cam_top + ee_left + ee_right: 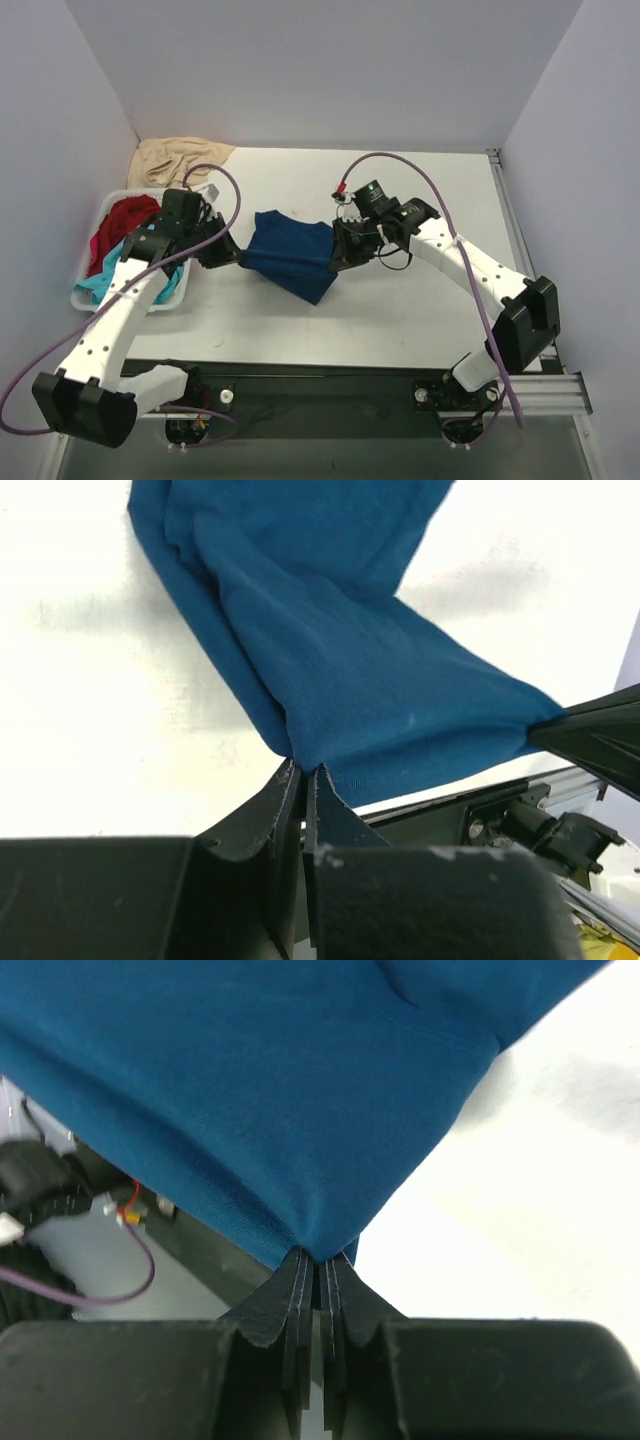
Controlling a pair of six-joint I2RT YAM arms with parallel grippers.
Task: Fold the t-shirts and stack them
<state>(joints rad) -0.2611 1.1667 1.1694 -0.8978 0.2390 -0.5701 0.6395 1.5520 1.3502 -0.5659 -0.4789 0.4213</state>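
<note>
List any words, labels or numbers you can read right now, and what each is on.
None can be read. The blue t-shirt, pinched by the left gripper and the right gripper, shows plain cloth with no print or tag in view. The red shirt and turquoise shirt in the bin show no lettering either.

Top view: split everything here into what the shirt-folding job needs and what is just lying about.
Job: blue t-shirt, pinched by left gripper and right gripper; red t-shirt and turquoise t-shirt in the bin.
Lying about: beige cloth behind the bin.
</note>
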